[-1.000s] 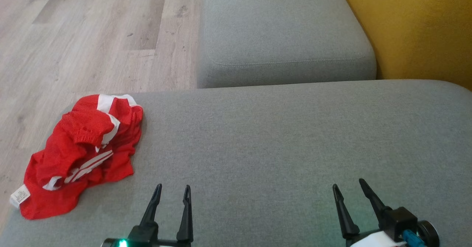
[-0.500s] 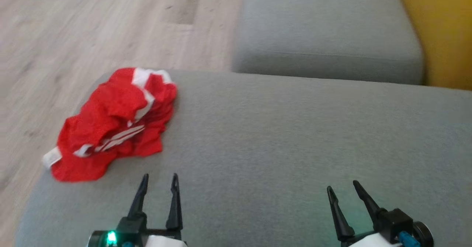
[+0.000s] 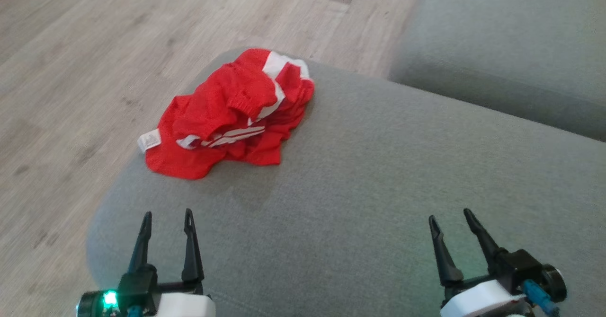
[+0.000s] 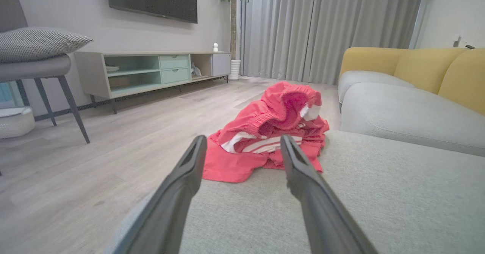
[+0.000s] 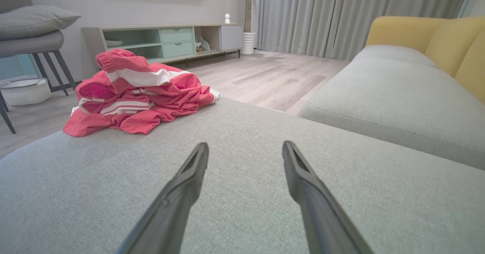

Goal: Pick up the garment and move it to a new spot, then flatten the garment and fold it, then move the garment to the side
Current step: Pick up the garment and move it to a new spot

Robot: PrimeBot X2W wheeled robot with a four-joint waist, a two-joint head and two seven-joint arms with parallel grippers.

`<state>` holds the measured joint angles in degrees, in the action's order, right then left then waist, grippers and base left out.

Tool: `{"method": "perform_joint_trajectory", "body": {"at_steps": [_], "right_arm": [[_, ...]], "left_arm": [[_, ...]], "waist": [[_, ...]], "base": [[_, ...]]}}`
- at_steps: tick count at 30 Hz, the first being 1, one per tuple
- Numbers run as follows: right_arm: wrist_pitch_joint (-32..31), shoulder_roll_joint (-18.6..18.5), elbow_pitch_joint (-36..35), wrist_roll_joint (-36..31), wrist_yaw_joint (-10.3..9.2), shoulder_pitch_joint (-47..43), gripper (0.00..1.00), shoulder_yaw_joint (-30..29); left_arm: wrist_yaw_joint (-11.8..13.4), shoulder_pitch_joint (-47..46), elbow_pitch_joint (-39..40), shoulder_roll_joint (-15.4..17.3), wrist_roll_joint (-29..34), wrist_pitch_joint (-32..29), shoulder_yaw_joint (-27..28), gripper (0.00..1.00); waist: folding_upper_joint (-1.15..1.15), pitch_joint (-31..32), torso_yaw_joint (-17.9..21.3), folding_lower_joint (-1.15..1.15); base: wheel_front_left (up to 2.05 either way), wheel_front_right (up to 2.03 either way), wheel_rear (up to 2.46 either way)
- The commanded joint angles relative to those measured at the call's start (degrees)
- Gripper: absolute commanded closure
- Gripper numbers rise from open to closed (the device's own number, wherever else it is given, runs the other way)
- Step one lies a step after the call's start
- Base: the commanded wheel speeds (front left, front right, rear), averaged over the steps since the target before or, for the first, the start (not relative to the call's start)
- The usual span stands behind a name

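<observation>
The garment (image 3: pixel 232 113) is a crumpled red piece with white stripes and a white label, heaped at the far left corner of the grey sofa cushion (image 3: pixel 378 175). In the left wrist view the garment (image 4: pixel 273 129) lies straight ahead, beyond the fingertips. From the right wrist the garment (image 5: pixel 132 91) sits far off to the upper left. My left gripper (image 3: pixel 166 216) hovers open near the cushion's front left edge, short of the cloth and holding nothing. Over the cushion's front right, my right gripper (image 3: pixel 450 215) is open and empty as well.
Wooden floor (image 3: pixel 94 47) lies left of and beyond the cushion. A second grey seat cushion (image 3: pixel 511 38) is at the upper right, with yellow backrests (image 4: pixel 416 68). A low TV cabinet (image 4: pixel 151 70) and a grey chair (image 4: pixel 34 64) stand farther off.
The head camera has turned left, so the garment now sits nearer the picture's middle. Both grippers stay open and low in the picture.
</observation>
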<state>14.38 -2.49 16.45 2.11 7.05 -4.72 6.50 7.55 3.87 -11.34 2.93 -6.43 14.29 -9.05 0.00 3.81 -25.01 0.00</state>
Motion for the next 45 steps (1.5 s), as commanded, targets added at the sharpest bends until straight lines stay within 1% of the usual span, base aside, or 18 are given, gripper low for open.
{"method": "perform_joint_trajectory", "body": {"at_steps": [1, 5, 9, 14, 18, 21, 23, 24, 26, 31, 35, 38, 39, 40, 41, 42, 45], "right_arm": [[0.6, -0.4, -2.1, -0.5, 0.44, 2.8, 0.00, 0.6], [0.6, -0.4, -2.6, -1.7, 0.44, 2.4, 0.00, -1.3], [0.6, -1.0, -3.1, -3.4, 0.44, 1.8, 0.00, -2.5], [0.6, -4.7, -3.8, -4.2, 0.44, 4.1, 0.00, -2.9], [0.6, -8.4, -4.7, -4.4, 0.44, 6.1, 0.00, -3.0], [0.6, -11.0, -5.0, -4.4, 0.44, 7.0, 0.00, -3.4], [0.6, -12.6, -5.4, -4.3, 0.44, 7.5, 0.00, -3.8], [0.6, -13.7, -5.9, -4.2, 0.44, 8.0, 0.00, -4.3], [0.6, -14.4, -6.4, -4.1, 0.44, 8.5, 0.00, -4.5], [0.6, -14.5, -7.0, -4.1, 0.44, 9.3, 0.00, -4.3], [0.6, -14.1, -7.0, -4.1, 0.44, 9.9, 0.00, -3.5], [0.6, -13.7, -7.1, -3.9, 0.44, 10.3, 0.00, -3.4], [0.6, -13.6, -7.1, -3.9, 0.44, 10.3, 0.00, -3.4], [0.6, -13.6, -7.1, -3.9, 0.44, 10.3, 0.00, -3.4], [0.6, -13.6, -7.1, -3.9, 0.44, 10.4, 0.00, -3.5], [0.6, -13.5, -7.1, -3.9, 0.44, 10.4, 0.00, -3.7], [0.6, -13.1, -6.5, -3.9, 0.44, 10.4, 0.00, -3.6]], "left_arm": [[-0.1, -2.6, 2.4, -0.1, 0.7, 0.7, 1.9, 0.00], [-1.4, -6.0, 2.9, 0.2, 2.3, 0.7, 2.8, 0.00], [-3.3, -12.6, 3.4, 0.6, 3.7, 0.7, 2.9, 0.00], [-6.2, -22.7, 3.3, 0.9, 4.2, 0.7, 2.5, 0.00], [-7.3, -30.7, 0.5, 0.8, 4.3, 0.7, 2.4, 0.00], [-6.7, -36.2, -2.9, 0.4, 3.5, 0.7, 2.1, 0.00], [-5.9, -39.0, -6.0, 0.2, 2.0, 0.7, 2.1, 0.00], [-4.5, -41.0, -8.6, 0.0, 0.3, 0.7, 2.1, 0.00], [-3.2, -42.7, -11.4, 0.0, -1.7, 0.7, 1.3, 0.00], [-1.0, -45.7, -22.2, 0.0, -6.9, 0.7, -1.4, 0.00], [-0.9, -47.9, -32.1, 0.0, -12.6, 0.3, -2.8, 0.00], [-1.0, -49.6, -36.7, 0.0, -14.8, 0.4, -3.8, 0.00], [-1.2, -50.1, -37.5, 0.0, -15.1, 0.5, -4.3, 0.09], [-1.2, -50.1, -37.5, 0.0, -15.1, 0.5, -4.3, 0.09], [-1.5, -50.5, -38.0, 0.0, -15.2, 0.6, -4.6, 0.74], [-1.6, -51.0, -38.1, 0.0, -15.1, 0.6, -5.0, 1.00], [-1.1, -51.8, -34.8, 0.0, -12.9, 0.7, -5.0, 1.00]], "waist": [[0.00, -1.6, -1.7, 0.00], [0.00, -3.9, -3.5, 0.00], [0.00, -7.1, -5.1, 0.00], [0.00, -13.3, -3.9, 0.00], [0.00, -17.5, -2.6, 0.00], [0.00, -20.4, -1.8, 0.00], [0.00, -22.3, -1.2, 0.00], [0.00, -24.3, -0.6, 0.00], [0.00, -26.2, 0.0, 0.00], [0.00, -28.7, 1.5, 0.00], [0.00, -29.3, 2.6, 0.00], [0.00, -29.3, 3.1, 0.00], [0.00, -29.3, 3.2, 0.00], [0.00, -29.3, 3.2, 0.00], [0.00, -29.2, 3.1, 0.00], [0.00, -29.0, 3.0, 0.00], [0.00, -27.9, 3.0, 0.00]], "base": [[0.00, 0.00, 0.00], [0.00, 0.00, 0.00], [0.00, 0.00, 0.00], [0.00, 0.00, 0.00], [0.00, 0.00, 0.00], [0.00, 0.00, 0.00], [0.00, 0.00, 0.00], [0.00, 0.00, 0.00], [0.00, 0.00, 0.00], [0.00, 0.00, 0.00], [0.00, 0.00, 0.00], [0.00, 0.00, 0.00], [0.00, 0.00, 0.00], [0.00, 0.00, 0.00], [0.00, 0.00, 0.00], [0.00, 0.00, 0.00], [0.00, 0.00, 0.00]]}}
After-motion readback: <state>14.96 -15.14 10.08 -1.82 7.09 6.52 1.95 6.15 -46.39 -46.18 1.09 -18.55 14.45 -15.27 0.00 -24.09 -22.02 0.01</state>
